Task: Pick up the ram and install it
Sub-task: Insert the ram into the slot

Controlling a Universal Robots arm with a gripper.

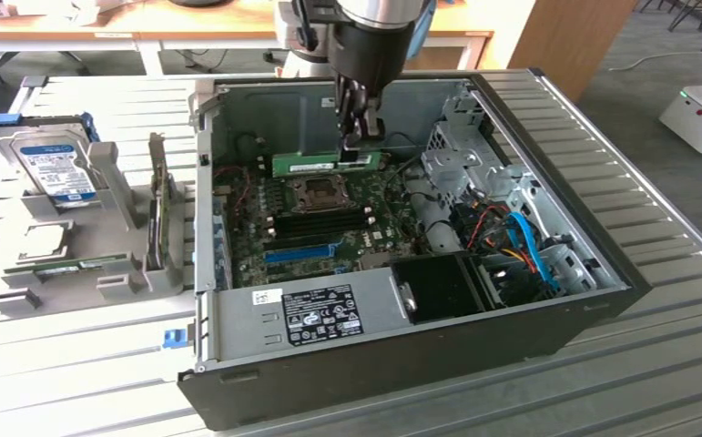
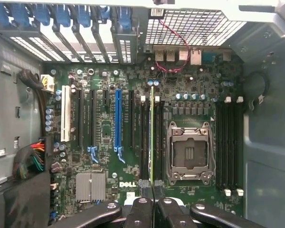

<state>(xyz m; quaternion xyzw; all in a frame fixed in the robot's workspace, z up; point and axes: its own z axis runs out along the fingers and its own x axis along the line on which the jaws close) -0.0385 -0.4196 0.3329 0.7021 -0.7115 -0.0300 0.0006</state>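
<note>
The ram (image 1: 324, 164), a thin green stick with a white label, hangs level above the motherboard (image 1: 369, 238) inside the open computer case (image 1: 569, 228). My gripper (image 1: 356, 153) comes down from above and is shut on the stick near its end toward the exterior view's right. In the wrist view the ram (image 2: 152, 133) shows edge-on as a thin line between my fingertips (image 2: 145, 187). It runs parallel to the black memory slots (image 2: 143, 137) beside the CPU socket (image 2: 190, 152) and lines up over them. Whether it touches a slot I cannot tell.
A silver hard drive (image 1: 59, 168) with a blue label stands in a grey holder (image 1: 120, 273) at the exterior view's left. Inside the case are a long blue slot (image 1: 296, 252), a black fan shroud (image 1: 448, 287), blue cables (image 1: 527, 241) and a metal drive cage (image 1: 454, 137).
</note>
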